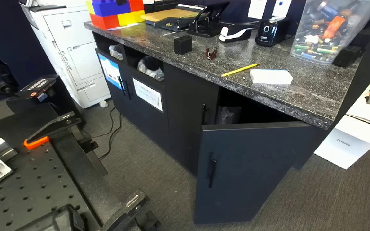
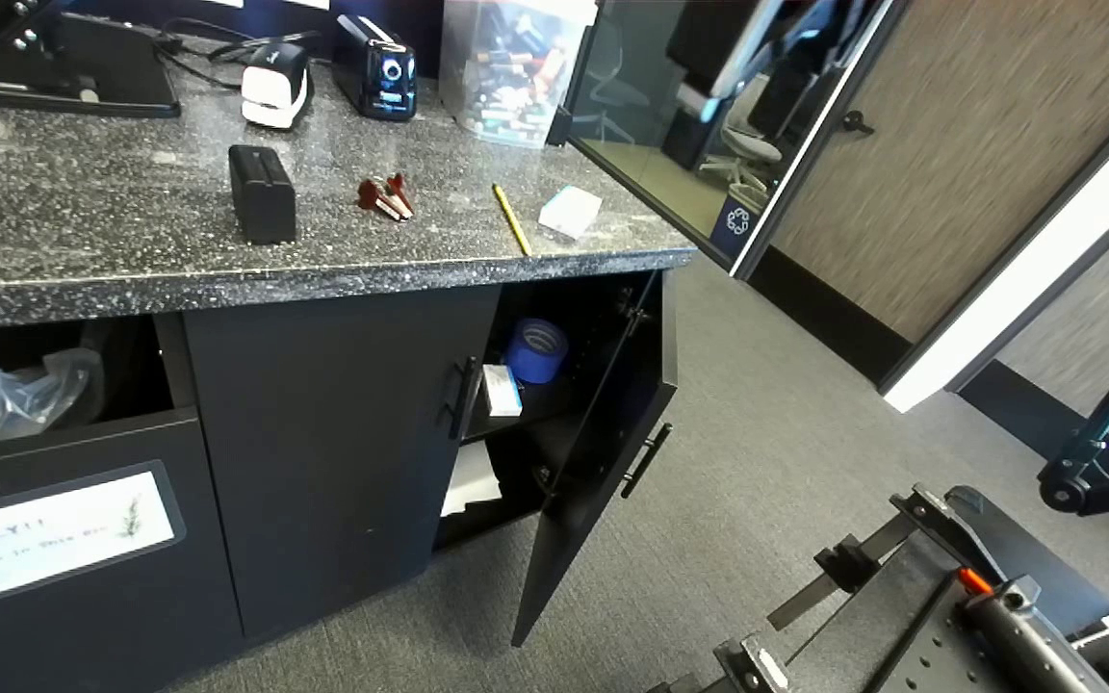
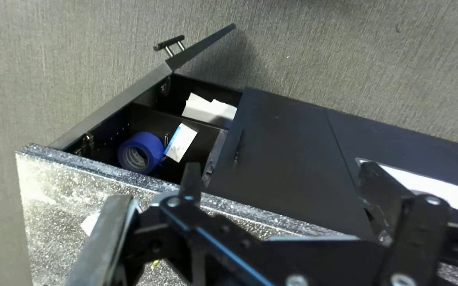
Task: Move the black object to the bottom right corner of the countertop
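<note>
The black object (image 1: 183,44) is a small matte black block standing upright on the countertop (image 1: 320,93), near its front edge. In an exterior view the block (image 2: 262,195) stands left of a dark red staple remover, on the same speckled countertop (image 2: 83,226). The wrist view shows the countertop (image 3: 58,186) and its front edge, but the block is hidden or out of view there. My gripper (image 3: 282,178) is open, with its fingers wide apart and nothing between them. The gripper cannot be clearly made out in the exterior views.
The staple remover (image 2: 387,197), a yellow pencil (image 2: 513,221) and a small white box (image 2: 571,212) lie right of the block. A stapler (image 2: 275,85), black sharpener (image 2: 376,72) and clear battery bin (image 2: 511,72) stand behind. A cabinet door (image 1: 249,173) hangs open.
</note>
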You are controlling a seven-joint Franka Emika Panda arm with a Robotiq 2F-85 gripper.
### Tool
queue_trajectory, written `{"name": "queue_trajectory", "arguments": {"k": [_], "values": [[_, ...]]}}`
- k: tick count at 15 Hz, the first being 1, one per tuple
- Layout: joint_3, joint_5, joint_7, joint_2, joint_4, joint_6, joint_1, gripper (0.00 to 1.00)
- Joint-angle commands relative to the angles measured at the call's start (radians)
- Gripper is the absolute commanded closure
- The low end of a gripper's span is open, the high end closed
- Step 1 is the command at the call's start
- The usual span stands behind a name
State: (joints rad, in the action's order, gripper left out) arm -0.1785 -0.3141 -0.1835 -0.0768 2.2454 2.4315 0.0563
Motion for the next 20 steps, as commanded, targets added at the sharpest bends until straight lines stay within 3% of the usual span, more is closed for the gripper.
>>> {"name": "queue_trajectory", "arguments": {"k": [1, 6, 9, 14, 20], "values": [[0.074, -0.079, -0.054, -0.244, -0.225, 0.066, 0.035, 0.0], [0.154, -0.011, -0.116, -0.518, -0.528, 0.125, 0.114, 0.0], [0.188, 0.031, -0.178, -0.65, -0.704, 0.091, 0.175, 0.0], [0.197, 0.12, -0.22, -0.831, -0.979, 0.027, 0.248, 0.0], [0.199, 0.176, -0.243, -1.027, -1.27, -0.081, 0.288, 0.0]]}}
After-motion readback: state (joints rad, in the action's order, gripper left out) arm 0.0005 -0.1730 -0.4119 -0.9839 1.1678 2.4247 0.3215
